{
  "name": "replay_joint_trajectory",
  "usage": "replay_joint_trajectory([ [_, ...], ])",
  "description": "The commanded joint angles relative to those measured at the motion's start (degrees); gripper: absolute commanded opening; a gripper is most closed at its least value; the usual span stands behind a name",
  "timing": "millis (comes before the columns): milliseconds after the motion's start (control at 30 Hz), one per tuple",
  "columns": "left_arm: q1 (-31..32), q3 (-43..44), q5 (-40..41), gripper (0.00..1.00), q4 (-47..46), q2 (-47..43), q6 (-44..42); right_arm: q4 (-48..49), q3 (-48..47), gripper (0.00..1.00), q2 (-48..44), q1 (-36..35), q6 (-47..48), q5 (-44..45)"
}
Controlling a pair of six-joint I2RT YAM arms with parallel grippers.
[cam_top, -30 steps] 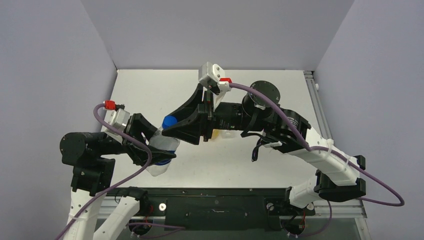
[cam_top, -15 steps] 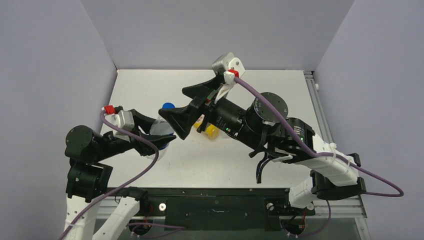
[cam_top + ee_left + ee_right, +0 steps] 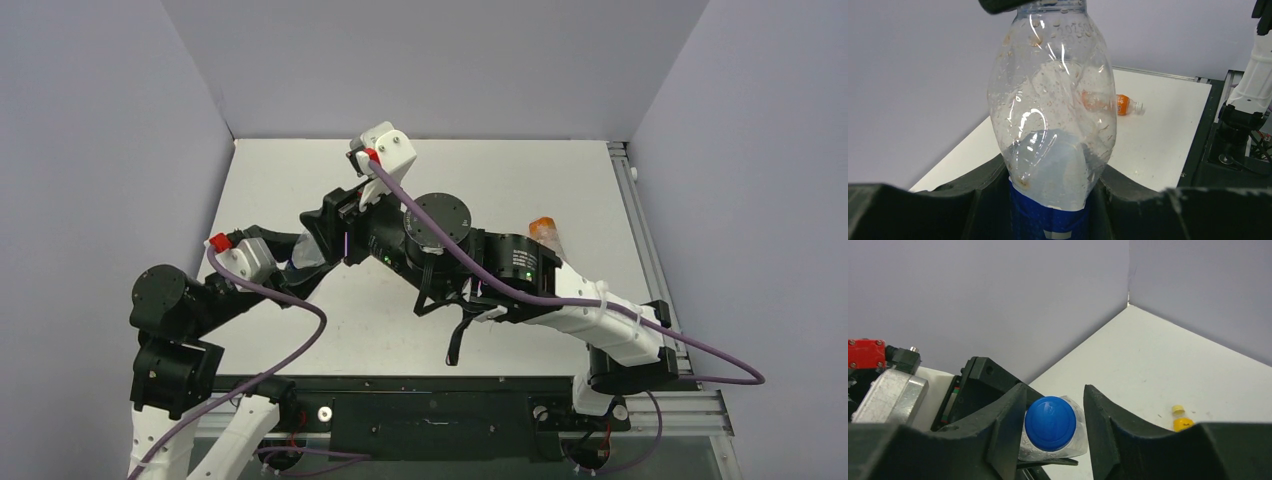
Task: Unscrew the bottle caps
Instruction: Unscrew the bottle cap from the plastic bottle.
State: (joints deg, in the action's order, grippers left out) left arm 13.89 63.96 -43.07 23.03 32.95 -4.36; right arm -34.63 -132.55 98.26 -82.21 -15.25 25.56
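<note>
At the near left of the white tabletop [image 3: 560,180], the clear plastic bottle with the blue label [image 3: 1053,125] is held off the surface. The left end effector [image 3: 1050,200] is clamped on its label band.

Change noted: a second ago the right end effector [image 3: 1054,407] was clamped on the round blue plastic screw cap [image 3: 1050,423]. It then let go and spread wide while its wrist rolled. The right arm has now swung further left over the bottle. Its fingers straddle the cap again, partly narrowed. One finger sits at the cap's edge and a sliver of gap shows at the other, so no grip is made yet.

Assessment: this reads as a re-grip between turns. The cap remains seated on the neck, so the first bottle is unfinished.

Orientation: the bottle's long axis runs up from the left fingers. It is roughly upright with some lean, and the exact tilt cannot be told. The cap end points upward into the right wrist camera.

Elsewhere, the orange drink bottle [image 3: 1108,102] lies on its side at the far right. The yellow juice bottle [image 3: 1182,421] shows only in part, with its cap on.
</note>
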Motion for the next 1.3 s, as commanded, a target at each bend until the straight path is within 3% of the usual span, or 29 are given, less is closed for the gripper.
replay_joint_trajectory([
  [0, -0.2, 0.3, 1.9, 0.12, -0.4, -0.2, -1.4, 2.6, 0.5, 0.36, -3.0, 0.0, -0.7, -0.2],
  [100, -0.2, 0.6, 1.8, 0.12, -0.5, 0.0, -0.5, 3.0, 1.7, 0.17, -3.6, 0.5, -1.0, -1.2],
  [267, -0.1, 2.2, -2.0, 0.12, -0.7, 1.2, 5.5, 4.3, 4.8, 0.02, -5.9, 2.1, 0.0, -7.6],
  [500, -0.2, 3.1, -17.8, 0.14, -6.3, 2.8, 21.5, 10.0, 12.4, 0.0, -14.3, 5.1, 5.4, -32.6],
  [700, -0.1, 0.1, -25.2, 0.14, -26.6, 3.8, 45.3, 18.7, 22.6, 0.0, -21.4, 7.4, 5.3, -50.2],
  [833, -0.1, -0.4, -27.1, 0.14, -28.7, 4.2, 50.3, 22.4, 25.9, 0.0, -23.5, 8.1, 4.8, -54.1],
  [933, 0.0, -0.9, -27.1, 0.14, -28.8, 4.1, 49.7, 22.6, 26.6, 0.0, -23.6, 8.2, 4.5, -50.3],
  [1000, -0.1, -0.9, -26.3, 0.13, -27.2, 3.9, 47.0, 22.1, 26.6, 0.2, -23.4, 8.3, 3.5, -43.1],
  [1033, -0.1, -0.8, -25.5, 0.13, -25.1, 3.8, 45.7, 21.7, 26.5, 0.39, -23.4, 8.2, 3.1, -39.4],
  [1067, -0.1, -0.1, -24.8, 0.13, -22.8, 3.7, 41.2, 21.3, 26.3, 0.5, -23.0, 7.9, 2.3, -31.5],
  [1100, -0.1, 0.5, -22.6, 0.13, -16.5, 3.7, 38.3, 19.9, 25.3, 0.71, -22.6, 7.8, 1.9, -27.6],
  [1133, -0.1, 1.8, -21.2, 0.13, -9.7, 3.6, 31.0, 18.9, 23.1, 0.77, -21.6, 7.3, 1.2, -20.3],
  [1267, -0.1, 3.7, -12.4, 0.11, 2.5, 3.1, 11.5, 11.4, 14.2, 0.8, -15.9, 4.2, 0.3, -5.7],
])
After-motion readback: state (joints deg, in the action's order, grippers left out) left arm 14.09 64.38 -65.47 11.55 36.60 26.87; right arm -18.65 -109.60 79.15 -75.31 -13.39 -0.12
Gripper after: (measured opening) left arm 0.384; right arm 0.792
